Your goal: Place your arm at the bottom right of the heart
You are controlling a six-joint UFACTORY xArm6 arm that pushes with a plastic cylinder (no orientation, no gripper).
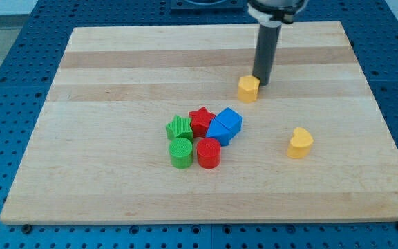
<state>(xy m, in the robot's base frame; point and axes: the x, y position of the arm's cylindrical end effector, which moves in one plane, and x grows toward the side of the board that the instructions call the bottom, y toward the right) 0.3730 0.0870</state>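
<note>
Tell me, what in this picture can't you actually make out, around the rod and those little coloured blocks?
- My tip: its left edge is hidden behind the yellow hexagon block; contact cannot be told.
- The arm above the rod: cut off by the view's top edge.
- Blue blocks: pressed together, exact shapes unclear.
- Red star: its right side is covered by the blue blocks.
- Yellow heart: far side hidden.

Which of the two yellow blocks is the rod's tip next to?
The yellow hexagonal block near the view's top; my tip stands just to its right, almost touching. The yellow heart lies apart, lower and farther right, nothing close to it.
</note>
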